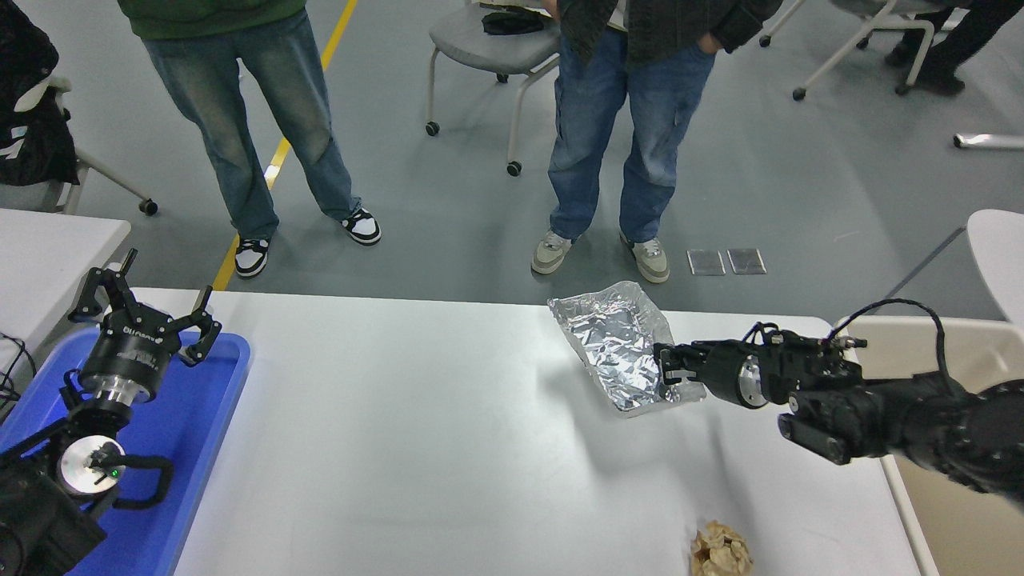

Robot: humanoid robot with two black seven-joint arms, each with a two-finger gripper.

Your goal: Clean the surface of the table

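Observation:
The white table surface (416,448) fills the lower part of the head view. My right gripper (670,370) is shut on the right edge of a crumpled sheet of silver foil (614,346) and holds it lifted above the table, its shadow on the tabletop below. A crumpled brown paper ball (721,550) lies on the table near the front edge. My left gripper (144,314) is open and parked over a blue tray (200,432) at the lower left.
A beige plastic bin (952,512) stands at the table's right end, behind my right arm. Two people in jeans (264,120) stand at the far side, with wheeled chairs (488,48) behind them. A smaller white table (48,248) is at the left.

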